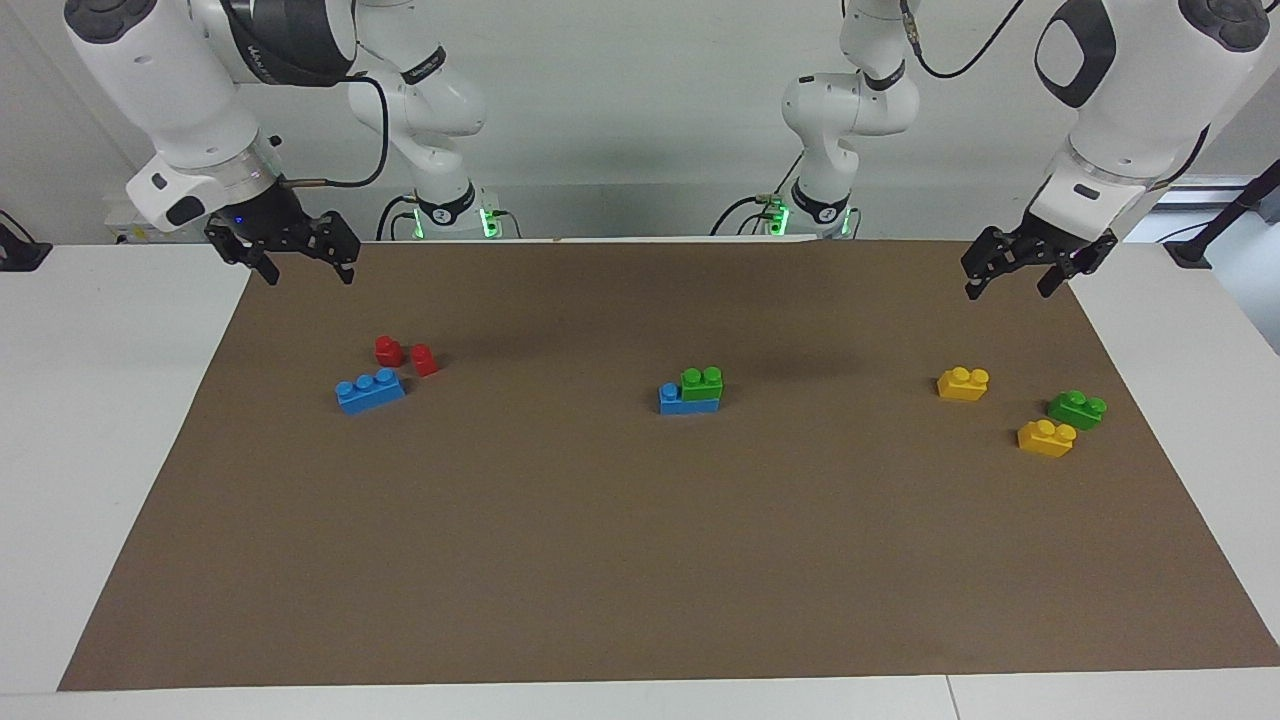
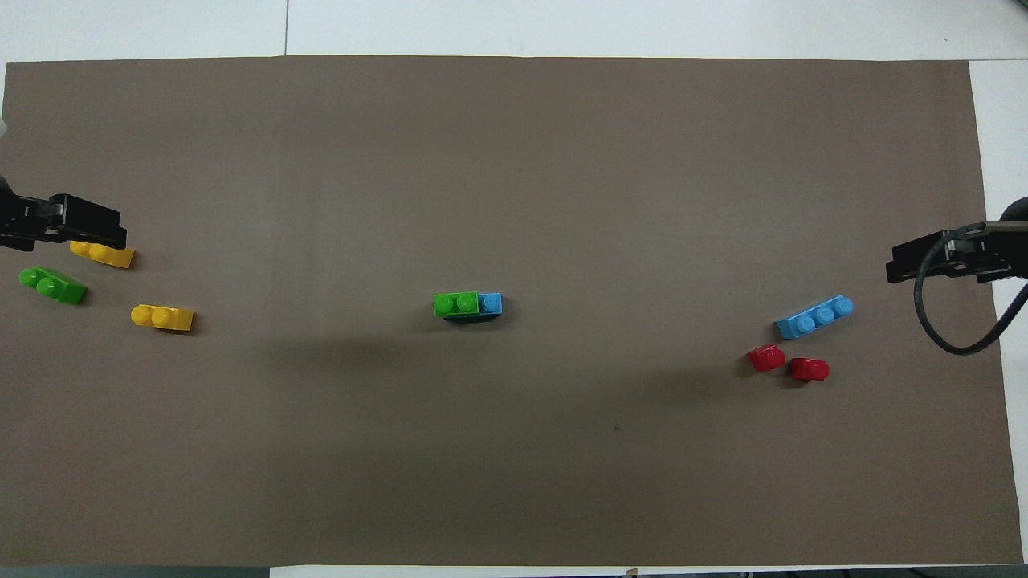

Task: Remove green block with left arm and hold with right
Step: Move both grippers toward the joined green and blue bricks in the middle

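A green block (image 1: 702, 382) (image 2: 455, 303) sits on top of a blue brick (image 1: 672, 401) (image 2: 491, 303) in the middle of the brown mat, covering two of its studs. A second green block (image 1: 1077, 409) (image 2: 52, 285) lies loose toward the left arm's end. My left gripper (image 1: 1008, 288) (image 2: 88, 229) hangs open and empty above the mat at its own end, over the yellow brick farthest from the robots in the overhead view. My right gripper (image 1: 308, 272) (image 2: 923, 261), with the blue wrist light, hangs open and empty above the mat at its own end.
Two yellow bricks (image 1: 963, 383) (image 1: 1046, 438) lie beside the loose green block. A loose blue brick (image 1: 370, 390) and two small red pieces (image 1: 389, 350) (image 1: 424, 359) lie toward the right arm's end. The brown mat (image 1: 640, 560) covers the white table.
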Action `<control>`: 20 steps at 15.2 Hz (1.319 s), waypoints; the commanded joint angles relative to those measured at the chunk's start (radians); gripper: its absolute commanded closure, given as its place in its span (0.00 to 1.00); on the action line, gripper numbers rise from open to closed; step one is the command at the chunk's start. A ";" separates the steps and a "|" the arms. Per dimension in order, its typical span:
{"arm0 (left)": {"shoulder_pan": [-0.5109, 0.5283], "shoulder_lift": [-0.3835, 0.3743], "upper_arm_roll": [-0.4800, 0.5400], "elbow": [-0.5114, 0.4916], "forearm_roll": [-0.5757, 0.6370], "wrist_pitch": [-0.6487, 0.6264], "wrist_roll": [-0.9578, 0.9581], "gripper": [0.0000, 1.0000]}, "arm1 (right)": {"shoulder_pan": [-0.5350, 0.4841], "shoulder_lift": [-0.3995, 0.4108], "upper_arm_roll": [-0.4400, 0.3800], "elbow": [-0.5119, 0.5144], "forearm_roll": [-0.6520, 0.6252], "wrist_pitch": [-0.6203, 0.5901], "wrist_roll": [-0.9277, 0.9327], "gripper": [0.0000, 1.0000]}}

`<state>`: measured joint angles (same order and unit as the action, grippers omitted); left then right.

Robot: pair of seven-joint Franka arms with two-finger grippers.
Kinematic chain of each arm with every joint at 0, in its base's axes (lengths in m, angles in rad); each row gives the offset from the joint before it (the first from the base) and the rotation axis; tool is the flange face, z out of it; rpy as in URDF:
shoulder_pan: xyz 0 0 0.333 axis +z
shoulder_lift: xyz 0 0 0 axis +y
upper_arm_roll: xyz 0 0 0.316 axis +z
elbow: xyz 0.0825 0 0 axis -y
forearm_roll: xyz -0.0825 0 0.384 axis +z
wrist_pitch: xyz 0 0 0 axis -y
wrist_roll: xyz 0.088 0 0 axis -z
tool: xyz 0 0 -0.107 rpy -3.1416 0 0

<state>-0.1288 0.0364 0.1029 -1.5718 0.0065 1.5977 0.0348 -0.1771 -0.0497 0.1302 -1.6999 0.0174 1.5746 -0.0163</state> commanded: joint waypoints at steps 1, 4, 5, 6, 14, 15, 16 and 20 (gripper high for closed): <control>-0.006 -0.003 0.009 0.007 -0.014 0.007 0.014 0.00 | -0.015 -0.007 0.009 -0.010 -0.017 -0.004 -0.019 0.00; -0.006 -0.003 0.009 0.006 -0.014 0.008 0.014 0.00 | -0.016 -0.006 0.009 -0.007 -0.017 0.008 -0.022 0.00; -0.006 -0.003 0.009 0.006 -0.014 0.008 0.014 0.00 | -0.019 -0.006 0.009 -0.009 -0.011 0.010 -0.025 0.00; -0.006 -0.003 0.009 0.004 -0.014 0.008 0.014 0.00 | -0.022 -0.006 0.009 -0.009 -0.011 0.012 -0.028 0.00; -0.008 -0.007 0.008 -0.011 -0.016 0.016 -0.004 0.00 | 0.057 -0.029 0.014 -0.119 -0.001 0.168 0.522 0.00; -0.009 -0.010 0.008 -0.014 -0.016 0.019 -0.031 0.00 | 0.085 -0.021 0.014 -0.139 0.001 0.198 0.627 0.00; -0.011 -0.016 0.006 -0.028 -0.016 0.030 -0.079 0.00 | 0.111 -0.009 0.014 -0.151 0.004 0.218 0.735 0.00; -0.061 -0.045 0.005 -0.091 -0.017 0.091 -0.330 0.00 | 0.191 0.062 0.015 -0.158 0.210 0.295 1.232 0.00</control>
<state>-0.1590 0.0360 0.1009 -1.5921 -0.0002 1.6405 -0.1760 0.0033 -0.0172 0.1469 -1.8464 0.1250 1.8131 0.9941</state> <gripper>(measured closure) 0.000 0.000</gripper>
